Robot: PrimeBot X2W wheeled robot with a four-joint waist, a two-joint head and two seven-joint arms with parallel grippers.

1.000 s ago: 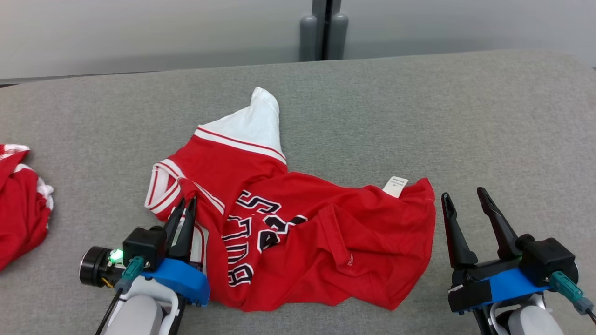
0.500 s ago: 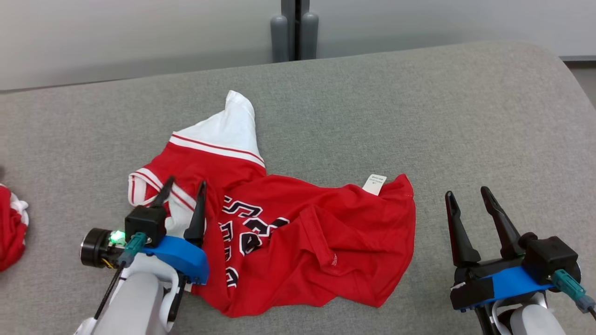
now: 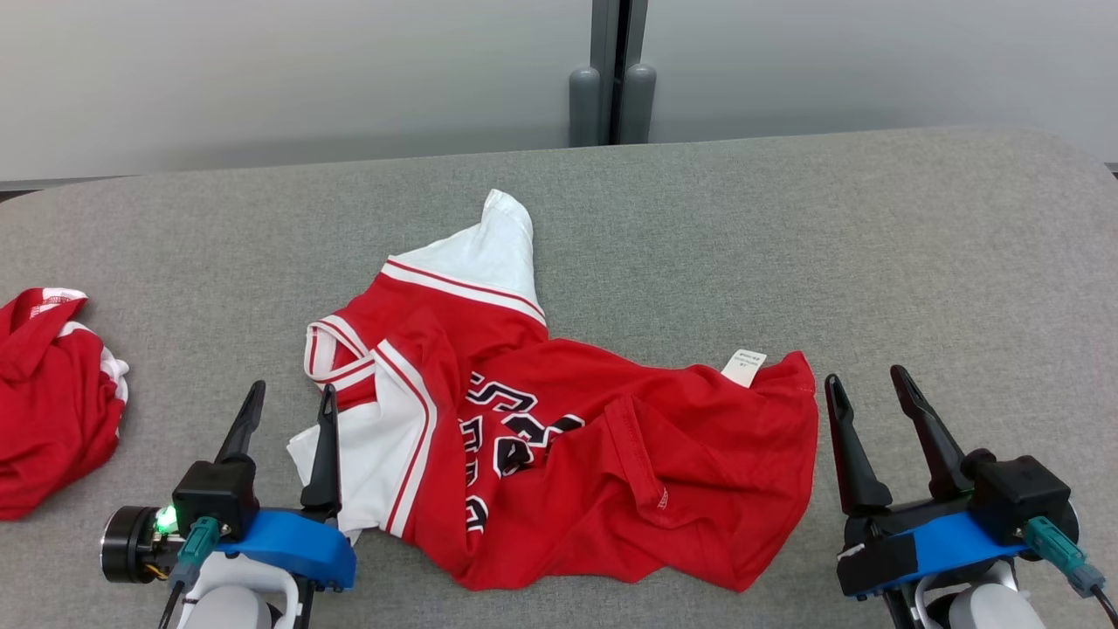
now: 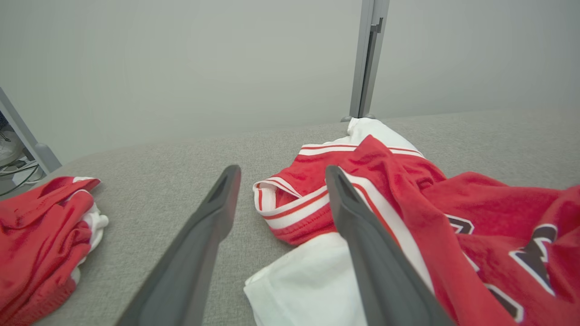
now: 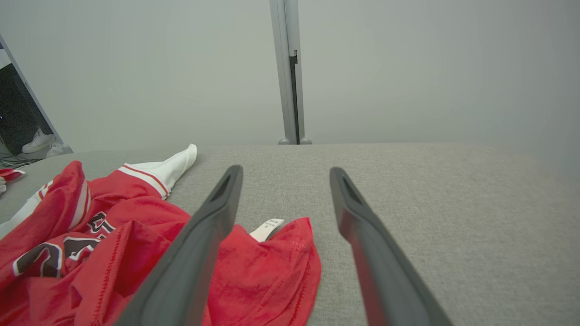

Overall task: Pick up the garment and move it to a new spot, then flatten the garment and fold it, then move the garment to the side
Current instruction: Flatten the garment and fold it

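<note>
The garment (image 3: 559, 437) is a red jersey with white sleeves, red-and-white trim and dark lettering, lying crumpled in the middle of the grey table (image 3: 786, 227). A white label (image 3: 743, 367) sticks up at its right edge. My left gripper (image 3: 288, 397) stands open at the jersey's left edge, its right finger over the white sleeve (image 4: 308, 280) and nothing held between the fingers. In the left wrist view the striped cuff (image 4: 290, 208) lies just ahead of the left gripper (image 4: 281, 176). My right gripper (image 3: 865, 384) is open just right of the hem (image 5: 290, 267), apart from it.
A second red-and-white garment (image 3: 48, 393) lies bunched at the table's left edge, also seen as a heap (image 4: 41, 235) in the left wrist view. A grey post (image 3: 611, 70) stands against the pale wall behind the table. Bare table surface stretches to the right and behind.
My left gripper has opened and let go of the jersey's sleeve, then drawn back toward me. The head camera shifted. The right gripper stayed open in place.
</note>
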